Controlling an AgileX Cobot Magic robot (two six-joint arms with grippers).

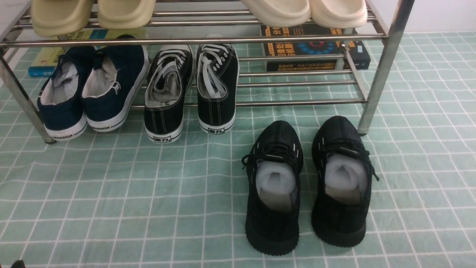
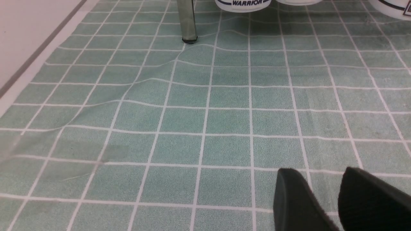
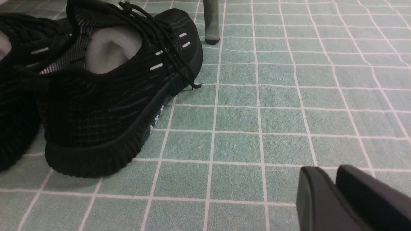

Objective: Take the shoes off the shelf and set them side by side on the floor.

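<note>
The two black knit shoes stand side by side on the pale green grid floor (image 1: 111,193), toes toward the shelf (image 1: 297,102): one (image 1: 273,186) on the left, the other (image 1: 342,178) near the shelf's right leg (image 1: 375,85). White paper fills both. In the right wrist view the nearer shoe (image 3: 112,106) is heel-on, with its mate (image 3: 16,96) at the edge. My right gripper (image 3: 327,173) hangs low over bare floor beside that shoe, shut and empty. My left gripper (image 2: 318,175) is over bare floor, slightly open with floor showing between its fingers. Only the tip of my left gripper shows in the front view, at the bottom left corner.
On the lower tier sit navy slip-ons (image 1: 93,89) and black canvas sneakers (image 1: 193,89). Beige slippers (image 1: 93,15) (image 1: 305,13) rest on the upper tier. Books (image 1: 316,50) lie behind the shelf. The floor covering is wrinkled (image 2: 144,80) near the shelf's left leg (image 2: 187,19).
</note>
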